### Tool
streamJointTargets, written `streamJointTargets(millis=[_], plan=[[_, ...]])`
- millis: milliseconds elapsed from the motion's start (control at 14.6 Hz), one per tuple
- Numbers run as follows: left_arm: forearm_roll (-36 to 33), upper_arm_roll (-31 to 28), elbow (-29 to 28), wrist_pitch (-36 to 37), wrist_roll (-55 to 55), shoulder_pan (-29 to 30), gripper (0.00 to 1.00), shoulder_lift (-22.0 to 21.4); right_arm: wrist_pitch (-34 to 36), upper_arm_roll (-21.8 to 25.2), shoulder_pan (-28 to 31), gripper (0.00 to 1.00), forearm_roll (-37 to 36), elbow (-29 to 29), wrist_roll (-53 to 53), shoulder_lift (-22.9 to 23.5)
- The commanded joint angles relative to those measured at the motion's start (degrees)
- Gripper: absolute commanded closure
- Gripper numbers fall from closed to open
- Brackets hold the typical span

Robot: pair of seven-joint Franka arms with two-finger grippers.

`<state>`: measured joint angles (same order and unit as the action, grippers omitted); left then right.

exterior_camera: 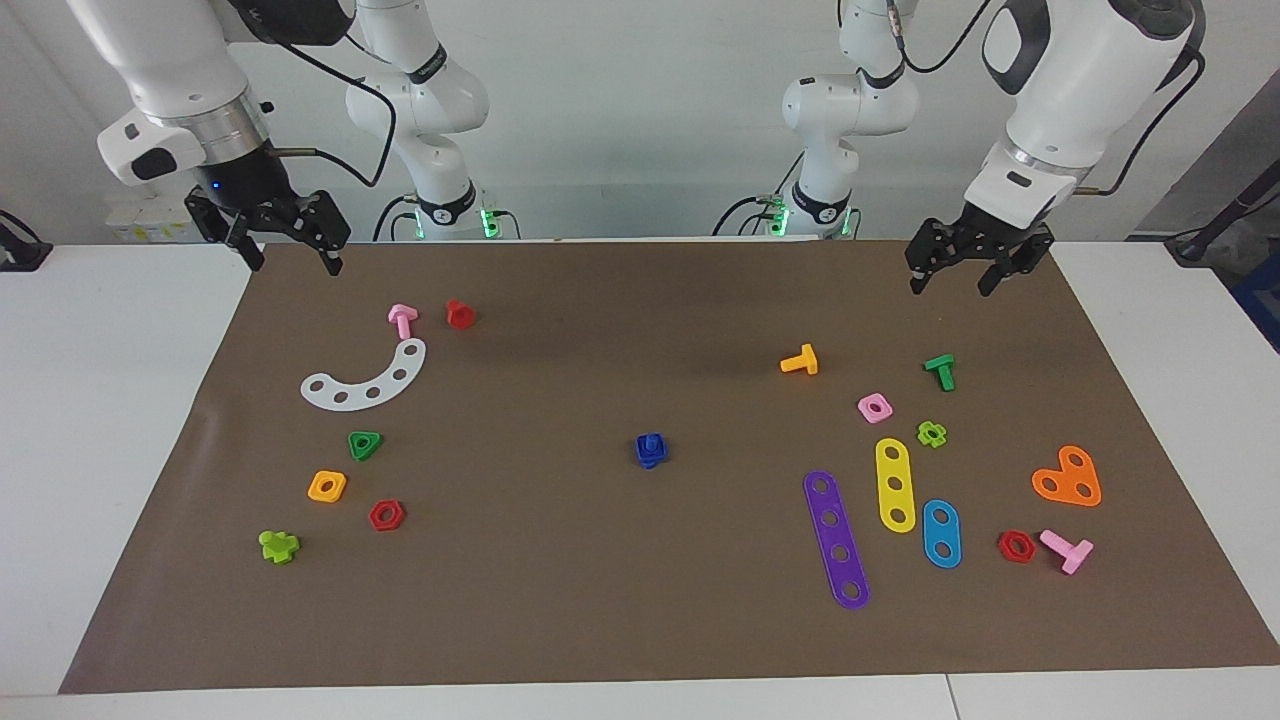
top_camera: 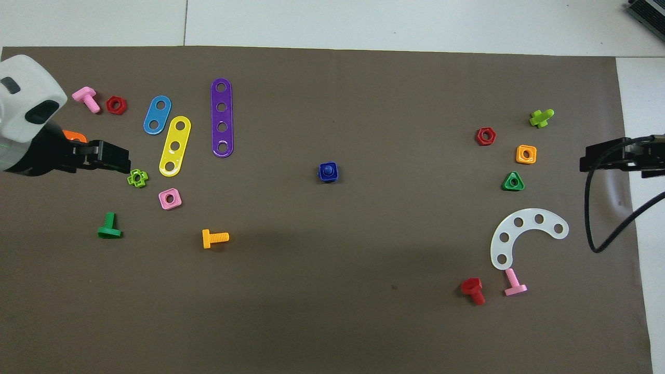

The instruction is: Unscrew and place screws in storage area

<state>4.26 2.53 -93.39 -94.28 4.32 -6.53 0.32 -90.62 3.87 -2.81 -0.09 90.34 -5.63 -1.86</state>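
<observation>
The dark-blue screw (exterior_camera: 651,450) stands in its dark-blue square nut at the middle of the brown mat (exterior_camera: 600,600), also seen from above as the screw (top_camera: 328,172). My left gripper (exterior_camera: 950,284) hangs open and empty in the air over the left arm's end of the mat. From above, the left gripper (top_camera: 120,158) covers part of an orange heart plate (exterior_camera: 1068,480). My right gripper (exterior_camera: 295,264) waits open and empty over the mat's corner at the right arm's end; the right gripper (top_camera: 587,158) shows at the overhead view's edge. No storage area shows in either view.
Near the left arm's end lie purple (exterior_camera: 836,540), yellow (exterior_camera: 895,484) and blue (exterior_camera: 941,533) strips, an orange bolt (exterior_camera: 800,361), a green bolt (exterior_camera: 940,371) and small nuts. Near the right arm's end lie a white arc plate (exterior_camera: 368,380), pink and red bolts and several nuts.
</observation>
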Motion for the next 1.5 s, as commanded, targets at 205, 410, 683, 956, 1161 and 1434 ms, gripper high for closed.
streamJointTargets(millis=[205,410,683,956,1161,1434], plan=[[0.84,-0.68,1.89,-7.92,15.42,-10.77,0.09,8.98,0.27,-0.26,0.35,0.0,1.14,1.51,0.27,-1.56],[0.92,-0.6,1.98,-16.26,22.57,-14.47,0.09,12.16,0.27,-0.26,0.35,0.0,1.05,1.51,0.27,-1.56],[0.66,-0.95,6.01,-18.04,24.67,-19.12,0.1,18.73,0.27,-0.26,0.35,0.0,1.05,1.51,0.36,-1.56],[-4.5,-1.12,12.68,-19.8,31.61,-24.04,0.11,27.78,0.27,-0.26,0.35,0.0,1.14,1.51,0.36,-1.56],[-5.05,-1.04,14.11,-22.43,32.42,-24.84,0.12,30.35,0.27,-0.26,0.35,0.0,1.14,1.51,0.36,-1.56],[-5.31,-1.04,13.5,-27.17,32.42,-26.17,0.15,32.28,0.27,-0.26,0.35,0.0,1.14,1.51,0.45,-1.56]])
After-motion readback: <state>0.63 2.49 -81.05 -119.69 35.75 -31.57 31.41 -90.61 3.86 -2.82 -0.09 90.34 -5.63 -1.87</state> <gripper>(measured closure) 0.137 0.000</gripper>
